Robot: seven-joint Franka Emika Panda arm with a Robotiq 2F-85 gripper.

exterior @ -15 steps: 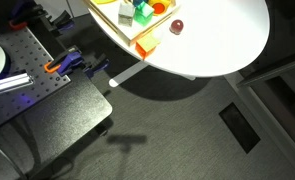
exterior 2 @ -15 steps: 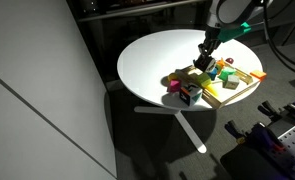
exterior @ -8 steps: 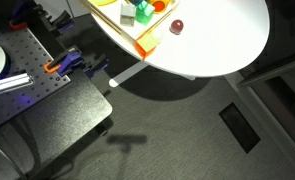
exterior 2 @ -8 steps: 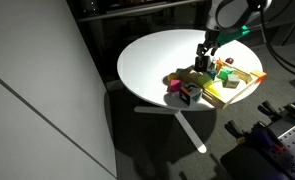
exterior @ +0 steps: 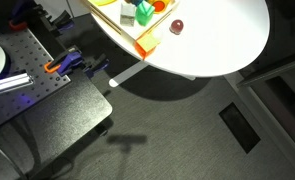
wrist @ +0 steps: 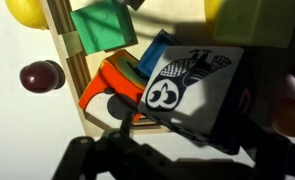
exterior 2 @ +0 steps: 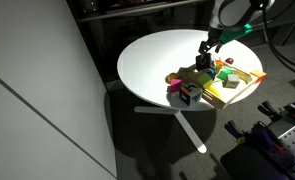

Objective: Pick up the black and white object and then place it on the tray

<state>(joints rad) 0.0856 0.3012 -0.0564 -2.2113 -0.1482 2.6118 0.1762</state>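
Observation:
In the wrist view the black and white object (wrist: 192, 90) fills the middle. It lies tilted on coloured blocks inside the light wooden tray (wrist: 72, 60). My gripper (wrist: 185, 148) stands open around it, its dark fingers (wrist: 87, 155) low at either side and apart from the block. In an exterior view the gripper (exterior 2: 205, 54) hangs just above the dark object (exterior 2: 194, 75) at the far end of the tray (exterior 2: 237, 88). Only a corner of the tray (exterior: 147, 43) shows at the top edge of an exterior view, where the gripper is out of sight.
A dark red ball (wrist: 42, 75) lies on the white round table (exterior 2: 152, 60) just outside the tray rim. Inside the tray are a green block (wrist: 102, 25), an orange piece (wrist: 112, 85), a blue block (wrist: 157, 50) and a yellow piece (wrist: 27, 10).
The jaws have gone from nearly shut to wide apart, letting go of the black and white object. The gripper has risen a little; the object stays on the tray.

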